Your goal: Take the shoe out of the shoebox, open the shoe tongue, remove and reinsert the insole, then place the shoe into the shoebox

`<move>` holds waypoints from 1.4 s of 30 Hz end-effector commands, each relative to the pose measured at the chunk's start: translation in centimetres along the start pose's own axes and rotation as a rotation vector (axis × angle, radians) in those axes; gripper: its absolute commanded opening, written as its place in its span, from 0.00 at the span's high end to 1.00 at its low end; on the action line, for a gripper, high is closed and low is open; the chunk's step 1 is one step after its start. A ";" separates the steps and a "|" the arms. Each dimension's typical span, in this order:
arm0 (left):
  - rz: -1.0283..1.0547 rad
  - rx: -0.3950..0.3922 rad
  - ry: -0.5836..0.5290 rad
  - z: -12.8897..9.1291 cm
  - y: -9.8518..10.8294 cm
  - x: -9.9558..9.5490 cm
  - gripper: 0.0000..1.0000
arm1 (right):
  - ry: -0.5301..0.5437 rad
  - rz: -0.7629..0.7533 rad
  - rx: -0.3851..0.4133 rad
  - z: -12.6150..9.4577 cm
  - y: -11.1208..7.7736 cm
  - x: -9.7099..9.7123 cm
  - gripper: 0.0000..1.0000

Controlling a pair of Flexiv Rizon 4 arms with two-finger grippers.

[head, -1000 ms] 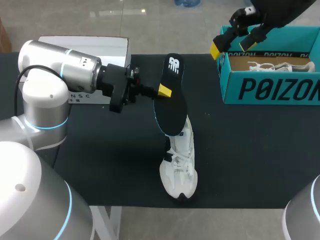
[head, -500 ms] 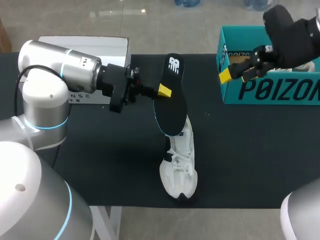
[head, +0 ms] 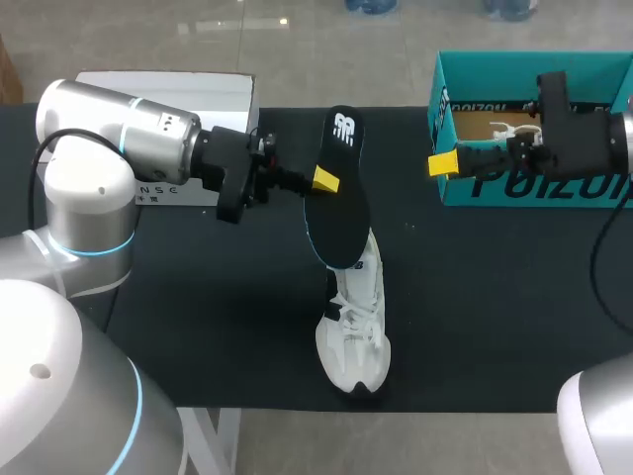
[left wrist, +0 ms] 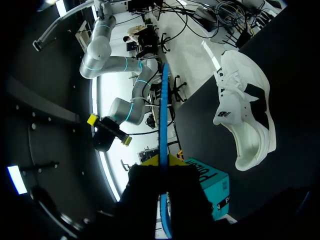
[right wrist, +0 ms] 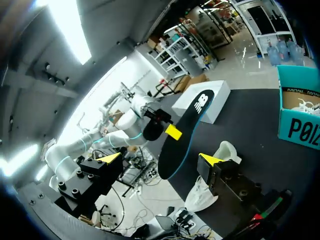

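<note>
Starting nearest the camera, the white shoe (head: 354, 332) lies on the black surface (head: 198, 327) in the lower middle of the head view, with its toe toward the bottom edge and its heel end pointing up the frame.

Directly above that heel end hangs the black insole (head: 338, 193). Its long axis runs almost straight up and down the middle of the frame, roughly in line with the shoe. Its lower tip overlaps the shoe's collar in this view, but I cannot tell whether it touches the shoe or sits inside it.

The left fingers (head: 324, 180) reach in from the left of the frame and are pinched narrowly on the insole's edge about halfway along its length. The left wrist view shows the insole edge-on, clamped between them.

To the right of centre, the right fingers (head: 443, 163) point leftward at the insole from well apart. The right wrist view shows them spread wide and holding nothing, with the insole ahead of them in the gap.

Farthest off, the teal shoebox (head: 465, 183) stands in the upper right.

Reinsertion looks to be the step in hand. It seems to turn first on handing the insole over to the right fingers. The left arm already holds the insole, and the right is free to take it.
</note>
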State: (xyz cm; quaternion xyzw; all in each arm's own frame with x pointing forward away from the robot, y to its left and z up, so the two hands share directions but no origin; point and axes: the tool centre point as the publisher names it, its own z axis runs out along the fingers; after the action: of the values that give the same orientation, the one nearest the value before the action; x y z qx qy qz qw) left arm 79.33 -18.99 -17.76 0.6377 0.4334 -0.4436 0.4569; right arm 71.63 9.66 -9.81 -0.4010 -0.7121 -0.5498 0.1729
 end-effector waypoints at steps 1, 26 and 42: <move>0.002 0.001 -0.001 0.1 0.1 0.0 1.00 | 0.227 0.015 -0.037 1.4 0.1 -1.1 0.00; 0.002 0.001 -0.001 0.1 0.1 0.0 1.00 | 0.202 0.145 0.125 6.0 1.8 -7.0 0.00; 0.002 0.001 -0.001 0.1 0.1 0.0 1.00 | 0.261 0.159 0.173 11.0 2.0 -7.7 0.00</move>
State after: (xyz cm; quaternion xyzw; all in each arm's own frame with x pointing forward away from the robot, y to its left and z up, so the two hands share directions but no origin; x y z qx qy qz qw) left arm 79.33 -18.99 -17.76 0.6377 0.4334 -0.4436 0.4569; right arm 79.32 15.97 -17.19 -0.3711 -0.6893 -0.5254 0.3334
